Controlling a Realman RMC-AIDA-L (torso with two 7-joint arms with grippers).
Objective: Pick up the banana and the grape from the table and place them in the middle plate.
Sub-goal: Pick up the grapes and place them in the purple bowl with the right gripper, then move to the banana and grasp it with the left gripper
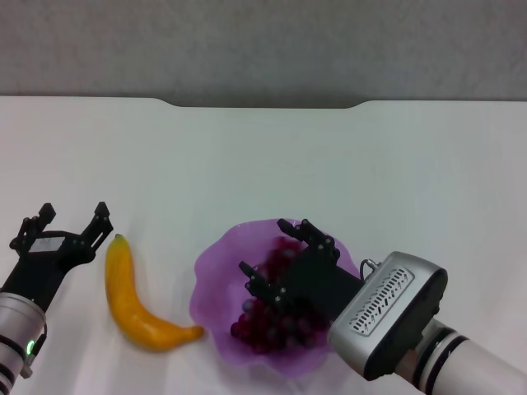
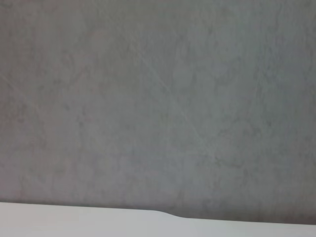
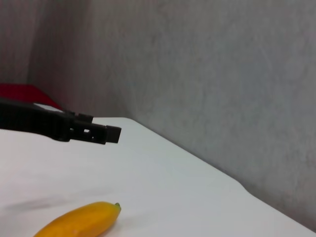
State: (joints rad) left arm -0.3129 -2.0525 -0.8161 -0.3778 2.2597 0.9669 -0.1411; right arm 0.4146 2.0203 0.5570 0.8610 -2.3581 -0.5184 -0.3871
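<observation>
Head view, right gripper (image 1: 277,251) spread open over the grape (image 1: 276,317) inside the middle plate (image 1: 216,262), banana (image 1: 136,302) on the table (image 1: 263,156) at the plate's nine o'clock, left gripper (image 1: 72,216) open just beside its tip.

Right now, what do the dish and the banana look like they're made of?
The middle plate looks like translucent purple plastic: light passes through its wavy rim. The banana is smooth, evenly yellow-orange and glossy; real or imitation can't be told.
</observation>
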